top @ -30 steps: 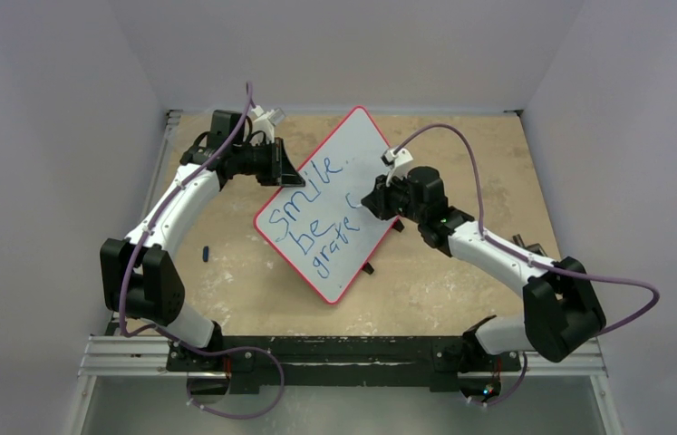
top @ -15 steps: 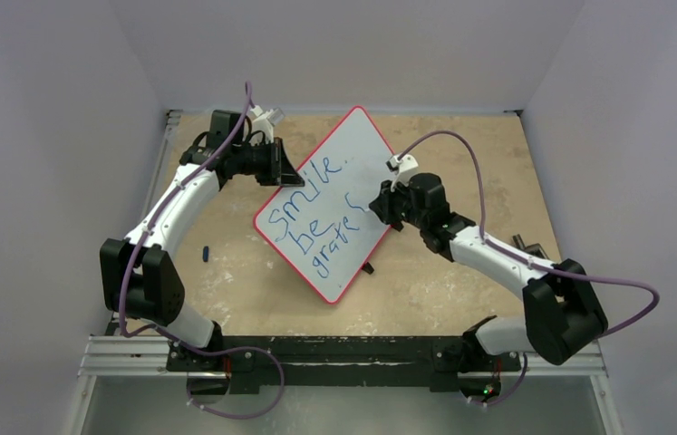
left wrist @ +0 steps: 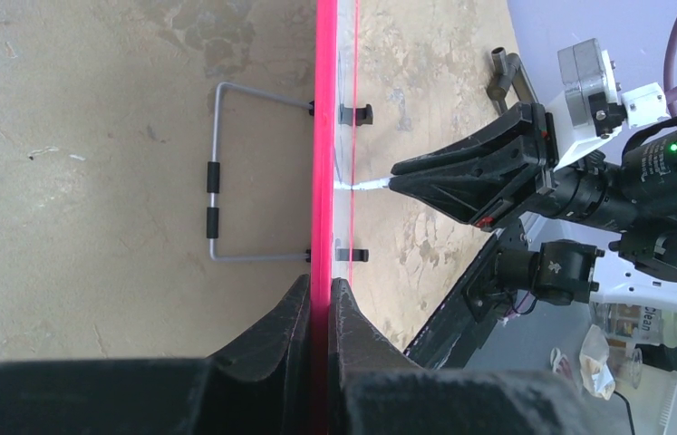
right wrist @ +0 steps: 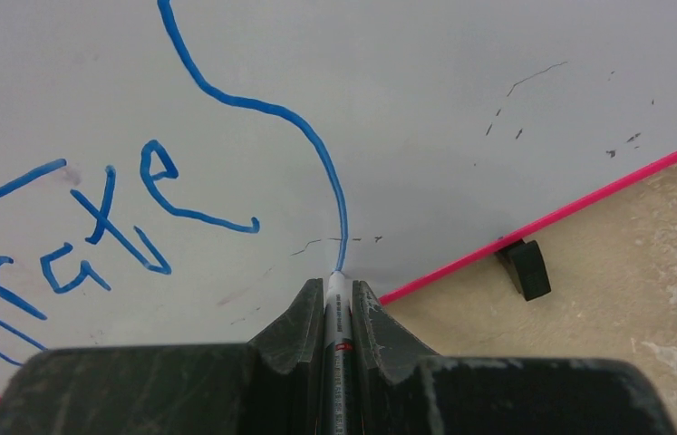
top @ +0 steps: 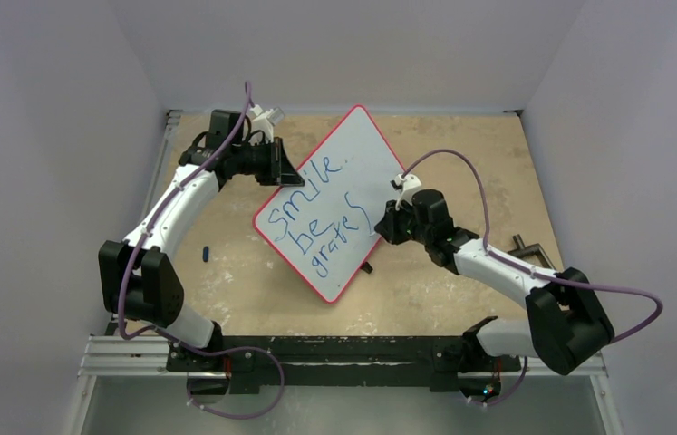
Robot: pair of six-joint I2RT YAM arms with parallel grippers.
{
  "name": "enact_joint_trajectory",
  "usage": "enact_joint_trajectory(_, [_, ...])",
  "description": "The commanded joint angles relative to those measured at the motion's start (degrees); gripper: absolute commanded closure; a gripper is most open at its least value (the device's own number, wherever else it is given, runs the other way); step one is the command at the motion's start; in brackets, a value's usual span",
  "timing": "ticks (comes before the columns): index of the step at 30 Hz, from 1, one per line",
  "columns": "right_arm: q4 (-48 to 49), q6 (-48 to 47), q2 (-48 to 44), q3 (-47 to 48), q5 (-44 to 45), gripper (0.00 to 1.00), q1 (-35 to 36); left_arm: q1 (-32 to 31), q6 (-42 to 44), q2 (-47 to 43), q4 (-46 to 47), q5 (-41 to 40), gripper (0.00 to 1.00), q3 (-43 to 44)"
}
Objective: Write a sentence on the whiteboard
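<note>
The whiteboard (top: 353,159) stands tilted mid-table, white with a thin red rim. Its blue sentence (top: 312,217) reads "smile be grate", followed by a long curved stroke. My left gripper (top: 285,174) is shut on the board's upper-left rim; in the left wrist view the red rim (left wrist: 324,136) runs between the fingertips of the left gripper (left wrist: 321,283). At the board's lower right, my right gripper (top: 380,223) is shut on a marker. In the right wrist view the marker (right wrist: 338,313) sits in the right gripper (right wrist: 338,283), its tip touching the whiteboard (right wrist: 425,82) at the end of the blue stroke (right wrist: 321,154).
A small dark cap (top: 205,253) lies on the table left of the board. A wire stand (left wrist: 215,190) props the board from behind. A black foot (right wrist: 527,267) sits under the red rim. A black clamp-like object (top: 525,246) lies at the right.
My right gripper has moved toward the near edge with the marker, drawing a long curved blue stroke after "grate". The left gripper has kept its hold on the rim.
</note>
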Motion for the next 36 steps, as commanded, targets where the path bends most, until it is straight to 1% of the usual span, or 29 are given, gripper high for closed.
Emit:
enact_joint_trajectory(1, [0.7, 2.8, 0.0, 0.1, -5.3, 1.00, 0.5, -0.1, 1.4, -2.9, 2.6, -2.2, 1.00, 0.8])
enact_joint_trajectory(10, [-0.4, 3.5, -1.1, 5.6, -8.8, 1.00, 0.5, -0.1, 1.4, -3.0, 2.5, -2.4, 1.00, 0.8])
enact_joint_trajectory(15, [-2.7, 3.1, -2.7, 8.6, -8.3, 1.00, 0.5, -0.1, 1.4, -2.9, 2.4, -2.4, 1.00, 0.8])
enact_joint_trajectory(20, [-3.6, 2.9, -4.0, 10.7, -6.0, 1.00, 0.5, -0.1, 1.4, -2.9, 2.4, -2.3, 1.00, 0.9])
enact_joint_trajectory(36, [-2.3, 2.2, 3.4, 16.5, -8.2, 1.00, 0.5, -0.1, 1.4, -2.9, 2.4, -2.2, 1.00, 0.9])
